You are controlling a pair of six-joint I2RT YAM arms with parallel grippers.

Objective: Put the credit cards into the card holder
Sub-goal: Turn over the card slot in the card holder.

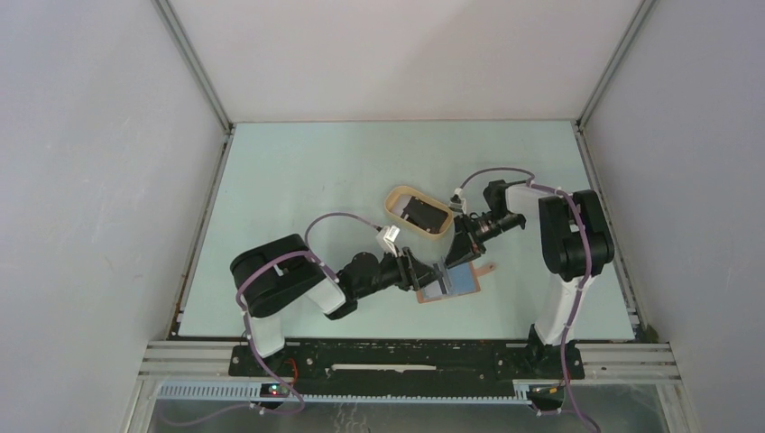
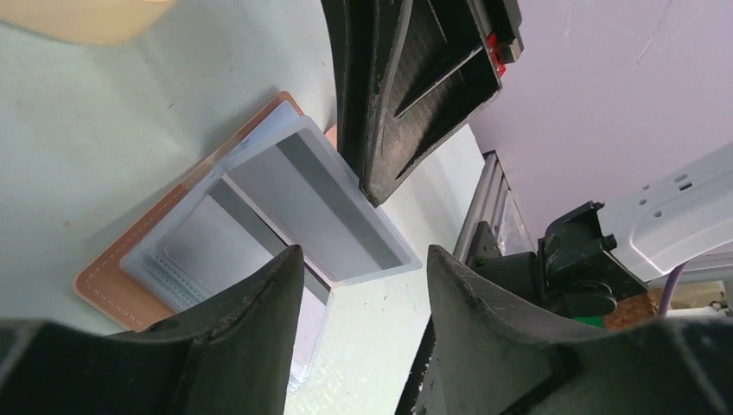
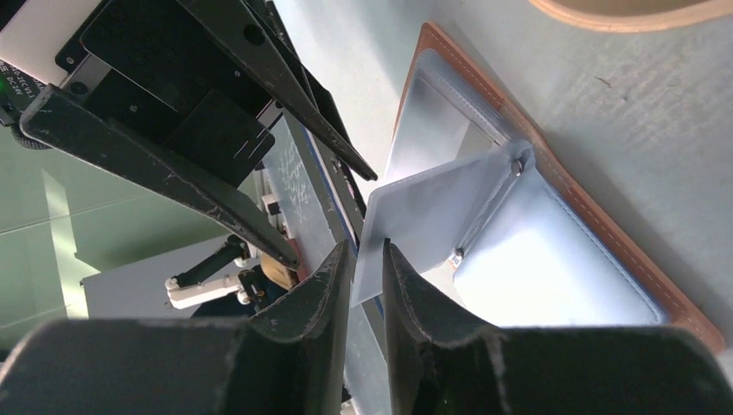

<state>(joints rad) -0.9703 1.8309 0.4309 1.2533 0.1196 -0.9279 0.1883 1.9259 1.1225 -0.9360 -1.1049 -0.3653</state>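
So we had the top cam mounted high up behind the two arm bases, staring down at the whole bench [image 1: 298,180] from far off, so everything looked small. Our left wrist cam sat right behind the left tool [image 2: 363,255], looking out past its fingers, really close to the open card holder [image 2: 104,285]. The right wrist cam did the same behind the right tool [image 3: 365,246], but it faced the other way, back toward the left tool. All three views shared the card holder. Each wrist view also caught the other tool and a sliver of the beige tray [image 3: 622,9].
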